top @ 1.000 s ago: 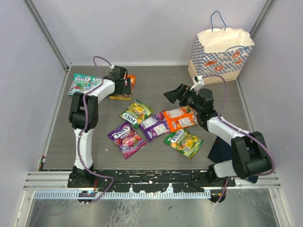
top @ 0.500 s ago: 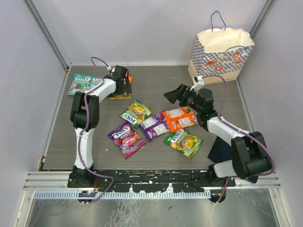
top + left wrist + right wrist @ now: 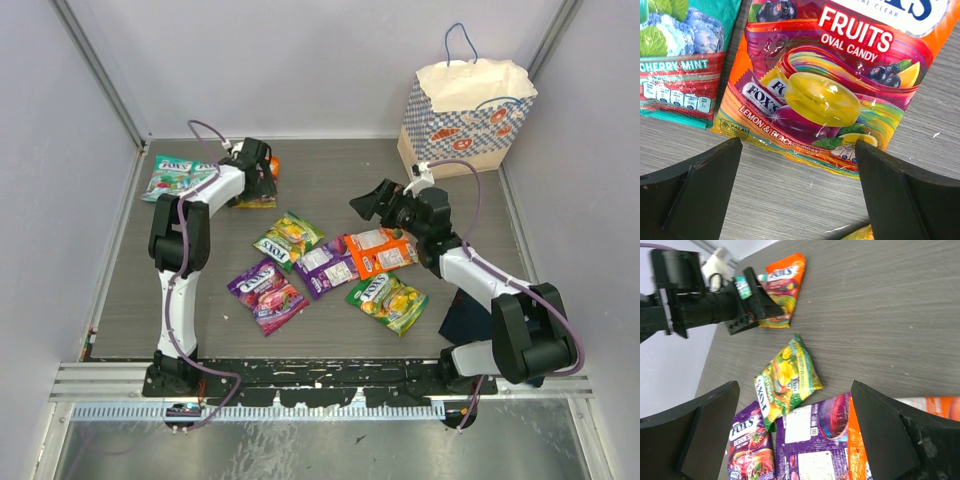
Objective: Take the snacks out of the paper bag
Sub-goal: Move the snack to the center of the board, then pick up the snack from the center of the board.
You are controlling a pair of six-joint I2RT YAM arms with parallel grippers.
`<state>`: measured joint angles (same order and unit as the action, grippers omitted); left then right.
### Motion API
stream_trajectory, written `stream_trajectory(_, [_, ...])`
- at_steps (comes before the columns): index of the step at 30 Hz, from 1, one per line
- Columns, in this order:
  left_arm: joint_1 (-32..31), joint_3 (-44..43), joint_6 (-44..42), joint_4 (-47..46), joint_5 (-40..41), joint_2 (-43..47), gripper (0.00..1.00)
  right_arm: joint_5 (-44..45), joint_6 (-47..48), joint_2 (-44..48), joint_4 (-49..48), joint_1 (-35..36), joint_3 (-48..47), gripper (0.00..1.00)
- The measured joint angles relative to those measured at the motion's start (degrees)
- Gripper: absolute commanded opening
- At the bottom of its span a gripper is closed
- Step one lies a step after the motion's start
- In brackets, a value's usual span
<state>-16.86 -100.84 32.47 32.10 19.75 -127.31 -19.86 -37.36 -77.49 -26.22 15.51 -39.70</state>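
Standing in the far right corner, the paper bag (image 3: 465, 112) is sitting nearest the right gripper (image 3: 368, 198), whose wide empty fingers (image 3: 880, 435) are pointing away; the left gripper (image 3: 265, 175) is hanging wide open over an orange snack (image 3: 830, 85).

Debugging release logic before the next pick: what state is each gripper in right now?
Left gripper: open, empty, above the orange packet.
Right gripper: open, holding nothing.
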Motion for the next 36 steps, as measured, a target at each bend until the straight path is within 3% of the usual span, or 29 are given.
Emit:
stream_trajectory(6, [-0.9,-0.5,-6.4,-0.1,-2.0,1.9,0.98,9.0,-2.0,0.0,10.5,-1.6,-0.6,1.00])
stream_trajectory(14, [-6.0,11.3,-17.2,-10.0,-19.1,22.4,0.98,15.9,-4.4,0.0,19.1,-10.4,4.0,1.00])
stream_trajectory(18, [-7.5,14.8,-18.9,-13.9,-25.4,26.3,0.98,18.3,-3.7,0.7,21.6,-12.7,7.4,0.98])
stream_trajectory(27, [-10.1,19.9,-21.0,-14.3,-29.2,25.2,0.98,14.7,-3.7,0.8,17.8,-15.7,12.3,0.77])
stream_trajectory(36, [-12.5,20.0,-21.9,-14.3,-29.0,25.2,0.98,6.7,-5.8,-2.9,5.9,-16.1,16.2,0.53])
